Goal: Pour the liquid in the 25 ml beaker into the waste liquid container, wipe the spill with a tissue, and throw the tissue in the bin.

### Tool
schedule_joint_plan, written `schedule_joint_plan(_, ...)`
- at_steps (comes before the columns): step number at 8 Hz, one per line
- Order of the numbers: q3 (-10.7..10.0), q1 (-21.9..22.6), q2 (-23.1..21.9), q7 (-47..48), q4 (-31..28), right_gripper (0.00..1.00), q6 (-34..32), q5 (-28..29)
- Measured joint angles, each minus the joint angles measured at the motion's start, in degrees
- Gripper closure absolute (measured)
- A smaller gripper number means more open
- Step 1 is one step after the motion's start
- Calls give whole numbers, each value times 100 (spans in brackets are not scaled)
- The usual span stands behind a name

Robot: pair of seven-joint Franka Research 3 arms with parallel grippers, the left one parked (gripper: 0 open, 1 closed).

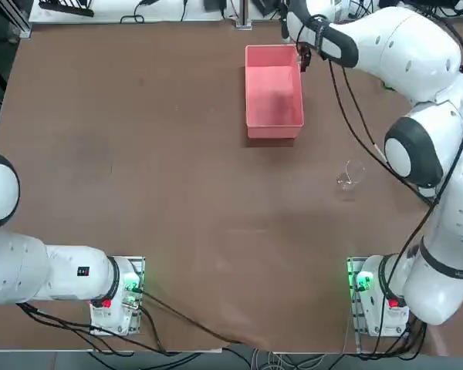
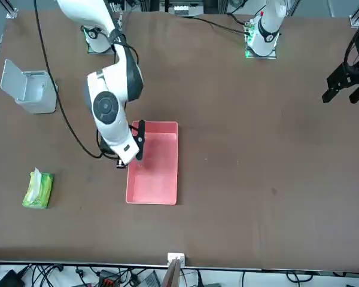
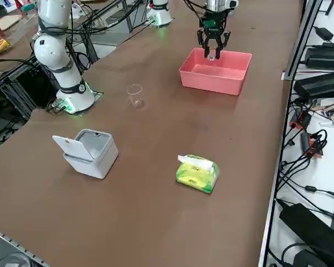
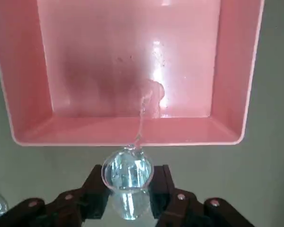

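- The right gripper [image 4: 128, 191] pinches the tiny 25 ml beaker [image 4: 128, 177] between its fingers, tipped at the near rim of the pink box [image 4: 132, 137], the waste container.
- A thin stream runs from the beaker into the box.
- To pour well, I judge the lip should stay inside the rim, tilting slowly.
- A larger beaker [image 1: 350, 176] stands well apart on the bench [image 1: 139, 154].
- The green tissue pack [image 3: 197, 173] and open-lidded grey bin [image 3: 90, 150] wait nearby; nothing blocks the pour.
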Motion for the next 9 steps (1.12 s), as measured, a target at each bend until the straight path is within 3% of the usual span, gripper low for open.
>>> schedule_joint_plan(6, 1, 273, 9, 230, 214, 53, -304, -923)
schedule_joint_plan(9, 0, 347, 41, 285, 216, 53, -321, -1118)
